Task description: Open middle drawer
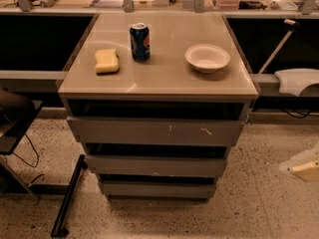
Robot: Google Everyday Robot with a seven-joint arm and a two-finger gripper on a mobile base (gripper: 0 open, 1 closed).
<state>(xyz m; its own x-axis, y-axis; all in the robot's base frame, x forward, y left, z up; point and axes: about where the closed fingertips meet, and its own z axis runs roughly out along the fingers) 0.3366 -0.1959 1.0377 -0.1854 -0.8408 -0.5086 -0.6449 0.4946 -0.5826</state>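
Hand (pixel 303 169) hangs at right edge, apart from middle drawer (pixel 155 166).

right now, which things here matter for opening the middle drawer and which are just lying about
For the job:
middle drawer
gripper, low at the right edge, apart from the drawers

Just lying about, on the cabinet top:
blue can
yellow sponge
white bowl

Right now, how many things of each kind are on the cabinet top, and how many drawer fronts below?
Yellow sponge: 1
Blue can: 1
White bowl: 1
Drawer fronts: 3, middle drawer included
Total: 6
The tool sits at the lower right edge, apart from the drawers.
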